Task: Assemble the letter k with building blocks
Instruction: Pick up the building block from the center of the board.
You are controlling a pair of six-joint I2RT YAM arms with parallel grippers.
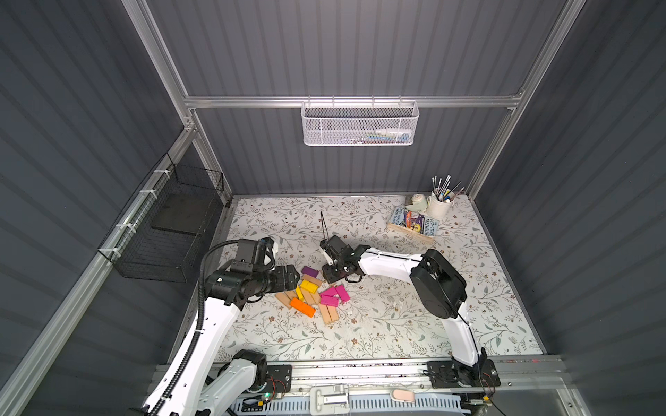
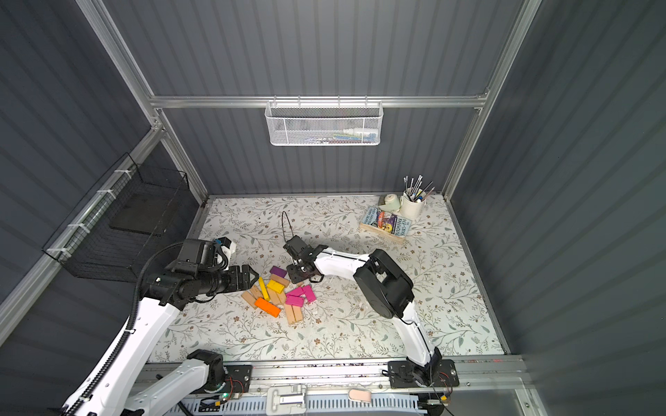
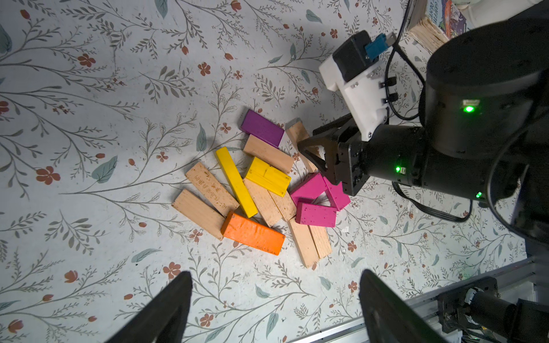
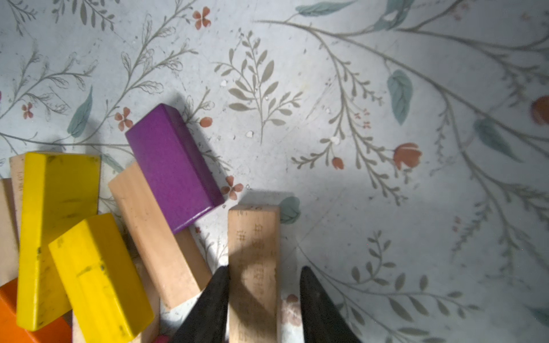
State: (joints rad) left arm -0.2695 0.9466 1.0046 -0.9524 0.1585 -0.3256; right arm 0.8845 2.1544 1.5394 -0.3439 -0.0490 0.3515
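Note:
The building blocks point(image 1: 310, 295) lie in a loose pile mid-table in both top views: tan bars with yellow point(image 3: 267, 176), orange point(image 3: 252, 233), magenta point(image 3: 316, 213) and purple point(image 4: 172, 166) ones. My right gripper point(image 4: 264, 268) is lowered at the pile's far edge, straddling a tan block point(image 4: 254, 231). One finger point(image 4: 217, 294) touches that block's side; a gap remains at the other finger. In the left wrist view the same gripper point(image 3: 309, 151) sits over that tan block point(image 3: 297, 132). My left gripper point(image 3: 274, 274) hovers open and empty at the pile's left side point(image 1: 296, 278).
A wooden tray with a book point(image 1: 414, 223), a white mug of brushes point(image 1: 439, 205) and a tape roll stand at the back right. A black wire basket point(image 1: 169, 230) hangs on the left wall, a white mesh basket point(image 1: 360, 124) on the back rail.

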